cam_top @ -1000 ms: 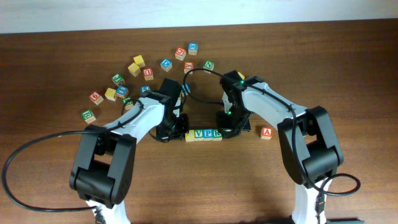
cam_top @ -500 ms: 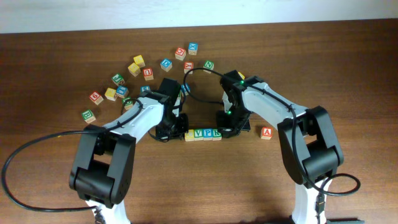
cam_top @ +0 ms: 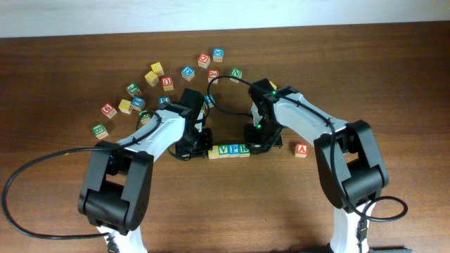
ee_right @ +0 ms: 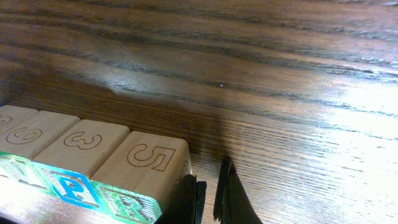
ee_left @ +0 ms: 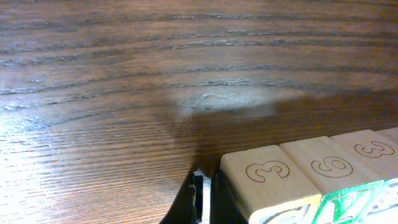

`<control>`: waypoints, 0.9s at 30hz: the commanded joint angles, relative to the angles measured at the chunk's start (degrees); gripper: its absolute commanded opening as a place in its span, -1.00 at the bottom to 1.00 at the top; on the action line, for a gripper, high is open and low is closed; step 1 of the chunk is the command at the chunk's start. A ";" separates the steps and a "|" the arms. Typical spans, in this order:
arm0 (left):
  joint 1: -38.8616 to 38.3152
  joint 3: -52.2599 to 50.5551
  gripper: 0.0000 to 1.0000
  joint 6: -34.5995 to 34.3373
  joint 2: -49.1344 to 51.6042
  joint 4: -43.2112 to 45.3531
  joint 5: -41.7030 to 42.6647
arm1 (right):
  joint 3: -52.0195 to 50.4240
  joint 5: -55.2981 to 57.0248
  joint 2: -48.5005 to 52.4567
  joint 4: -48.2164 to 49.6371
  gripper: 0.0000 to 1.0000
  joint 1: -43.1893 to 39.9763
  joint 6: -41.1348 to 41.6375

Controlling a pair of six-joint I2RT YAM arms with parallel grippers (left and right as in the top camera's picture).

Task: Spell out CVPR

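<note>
Centrally, block row (cam_top: pixel 229 150), left tool (ee_left: pixel 204 200), right tool (ee_right: pixel 209 196) closed empty at its ends — loose blocks (cam_top: pixel 167 83) behind.

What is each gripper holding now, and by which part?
Nothing is held. The left gripper and the right gripper are both closed with no block between the fingers. Each stands beside one end of the block row.

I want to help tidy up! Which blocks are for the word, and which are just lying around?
For the job: row of four blocks, showing V, P, R after a first block I cannot read; left claw and right claw at its ends.
Just lying about: A block; scattered blocks farther back.
</note>
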 commanded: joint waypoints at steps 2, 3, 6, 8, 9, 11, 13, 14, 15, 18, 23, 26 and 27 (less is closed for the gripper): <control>-0.15 0.15 -1.00 0.94 0.50 0.42 0.44 | -0.85 0.55 0.11 -0.07 -0.91 0.33 0.46; -0.15 0.13 -1.00 0.94 0.50 0.42 0.44 | -0.85 0.52 0.11 -0.07 -0.91 0.33 0.46; -0.15 0.13 -1.00 0.96 0.50 0.26 -0.20 | -0.85 0.57 0.11 -0.04 -0.91 0.31 0.46; -0.15 0.15 -1.00 0.94 0.50 -0.13 -3.30 | -0.85 0.57 0.11 -0.48 -0.92 0.31 1.92; -0.15 0.15 -1.00 0.94 0.50 -0.11 -3.28 | -0.85 0.57 0.11 -0.61 -0.92 0.33 1.97; -0.15 0.15 -1.00 0.94 0.50 -0.07 -3.45 | -0.85 0.55 0.11 -0.74 -0.91 0.31 1.97; -0.15 0.15 -1.00 0.94 0.50 0.00 -3.45 | -0.85 0.55 0.11 -0.72 -0.92 0.31 1.97; -0.15 0.15 -1.00 0.94 0.50 -0.02 -3.48 | -0.85 0.55 0.11 -0.74 -0.92 0.31 1.97; -0.15 0.15 -1.00 0.94 0.50 -0.02 -3.48 | -0.85 0.59 0.11 -0.76 -0.92 0.31 1.97; 0.48 0.26 -1.00 0.96 0.48 -0.28 -4.42 | -0.72 2.32 0.09 -1.14 -0.92 -0.09 1.99; 4.26 3.39 -1.00 0.98 -2.01 -6.03 -7.69 | 3.56 2.99 -2.32 -7.45 -0.91 -5.05 1.66; 5.16 5.16 -1.00 0.98 -9.68 -10.38 -9.05 | 3.85 4.31 -11.41 -12.17 -0.92 -7.34 0.24; 5.16 5.16 -1.00 0.98 -12.48 -11.04 -9.03 | 3.85 5.81 -14.10 -13.57 -0.92 -7.30 0.24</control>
